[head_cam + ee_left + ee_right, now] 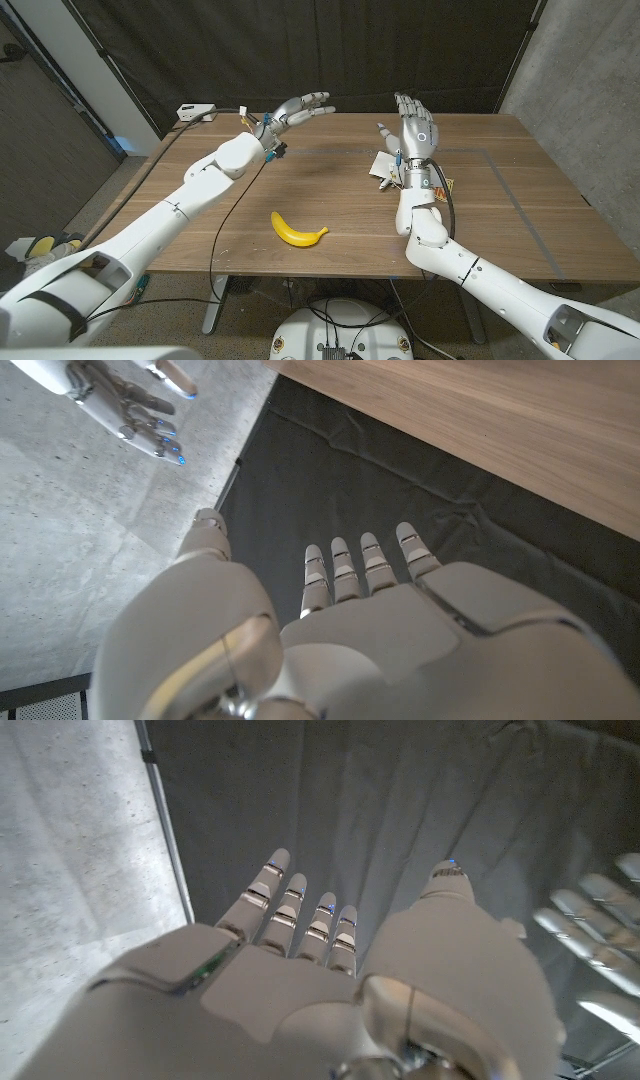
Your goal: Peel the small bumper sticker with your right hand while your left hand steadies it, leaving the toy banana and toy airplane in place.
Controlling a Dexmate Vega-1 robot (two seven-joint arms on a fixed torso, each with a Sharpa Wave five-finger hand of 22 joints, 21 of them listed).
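Both hands are raised above the wooden table (520, 200), fingers spread and holding nothing: the left hand (295, 110) reaches toward the far edge, the right hand (412, 125) stands upright. Just beneath the right wrist lies something pale, perhaps the sticker (384, 166), mostly hidden. The toy banana (298, 231) lies nearer, its tips curving toward the hands.

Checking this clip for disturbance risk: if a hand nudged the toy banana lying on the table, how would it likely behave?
The toy banana looks smooth and glossy, so it would probably slide easily on the wooden table. It lies on its curved side, so a nudge near one end would likely spin it rather than roll it. As a small toy it is probably light. Both hands are raised away from it.
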